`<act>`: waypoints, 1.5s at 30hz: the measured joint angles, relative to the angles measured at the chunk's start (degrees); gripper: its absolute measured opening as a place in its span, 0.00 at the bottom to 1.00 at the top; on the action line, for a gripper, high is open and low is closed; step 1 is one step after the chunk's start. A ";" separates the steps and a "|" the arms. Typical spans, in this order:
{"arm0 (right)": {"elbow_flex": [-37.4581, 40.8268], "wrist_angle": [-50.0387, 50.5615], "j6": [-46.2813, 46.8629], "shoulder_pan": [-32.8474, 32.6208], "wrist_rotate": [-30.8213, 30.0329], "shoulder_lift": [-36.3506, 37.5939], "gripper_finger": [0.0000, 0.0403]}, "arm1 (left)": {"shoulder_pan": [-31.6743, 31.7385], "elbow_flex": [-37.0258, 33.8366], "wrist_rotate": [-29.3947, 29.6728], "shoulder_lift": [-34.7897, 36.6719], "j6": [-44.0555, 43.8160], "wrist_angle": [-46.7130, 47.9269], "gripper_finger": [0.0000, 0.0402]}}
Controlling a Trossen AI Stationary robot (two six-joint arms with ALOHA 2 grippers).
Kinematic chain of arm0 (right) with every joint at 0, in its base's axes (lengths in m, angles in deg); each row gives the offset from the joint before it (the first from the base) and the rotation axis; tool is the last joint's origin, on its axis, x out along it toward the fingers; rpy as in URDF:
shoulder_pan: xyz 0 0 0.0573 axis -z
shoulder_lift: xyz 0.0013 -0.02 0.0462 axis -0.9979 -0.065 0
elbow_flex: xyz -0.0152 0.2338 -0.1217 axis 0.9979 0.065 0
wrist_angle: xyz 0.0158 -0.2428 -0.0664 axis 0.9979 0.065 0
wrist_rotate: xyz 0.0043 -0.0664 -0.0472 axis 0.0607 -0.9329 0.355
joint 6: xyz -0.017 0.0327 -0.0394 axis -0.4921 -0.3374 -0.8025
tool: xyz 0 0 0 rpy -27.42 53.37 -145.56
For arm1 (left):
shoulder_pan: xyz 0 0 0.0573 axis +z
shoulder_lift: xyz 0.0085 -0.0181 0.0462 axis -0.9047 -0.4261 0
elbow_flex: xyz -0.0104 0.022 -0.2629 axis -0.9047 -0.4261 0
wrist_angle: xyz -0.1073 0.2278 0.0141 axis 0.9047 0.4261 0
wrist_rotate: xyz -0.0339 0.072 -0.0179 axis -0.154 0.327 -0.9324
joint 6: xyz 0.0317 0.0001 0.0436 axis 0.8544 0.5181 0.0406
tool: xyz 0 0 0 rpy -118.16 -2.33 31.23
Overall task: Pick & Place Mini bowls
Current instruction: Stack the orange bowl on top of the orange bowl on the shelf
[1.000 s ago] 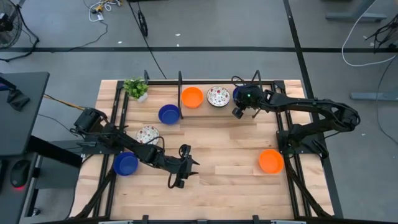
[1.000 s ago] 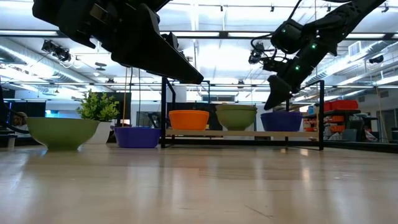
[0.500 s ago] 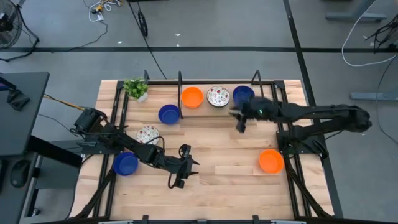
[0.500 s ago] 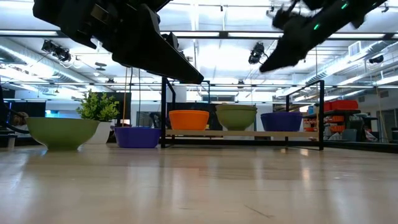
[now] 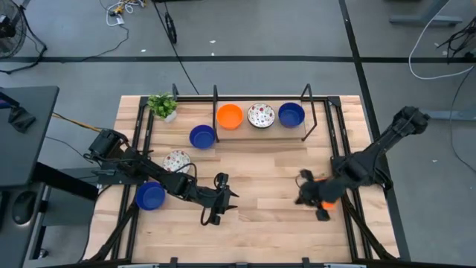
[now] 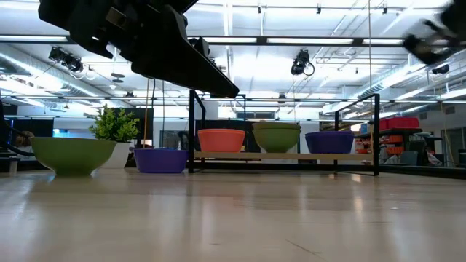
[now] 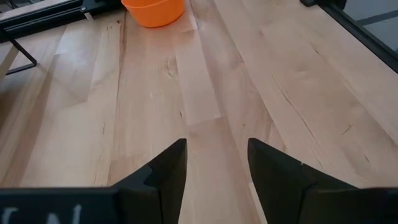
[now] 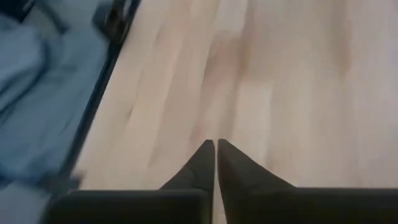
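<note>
- While its two dark tapered fingers meet tip to tip with nothing between them, the right claw hangs over bare pale planks at the table's near right, right at the loose orange bowl, which its arm partly hides in the high view.
- The left claw stands spread with nothing in it, over the near middle of the table.
- On the black wire rack along the far edge sit three bowls in a row: an orange one, a white speckled one and a blue one.
- Four bowls lie off the rack: a blue bowl just left of it, a speckled bowl and another blue bowl at the near left beside the left arm, plus the orange one by the right claw.
- By my reading the task is about half done, the orange bowl looking like the next pick.
- The bowls are small, round and shallow with smooth glossy walls; the table is light butcher-block wood with visible grain.
- A small potted green plant stands at the far left corner.
</note>
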 joint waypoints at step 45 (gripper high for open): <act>0.04 19.93 22.69 -5.66 10.04 -14.51 0.20 | 0.00 0.00 0.00 0.00 0.04 0.35 0.43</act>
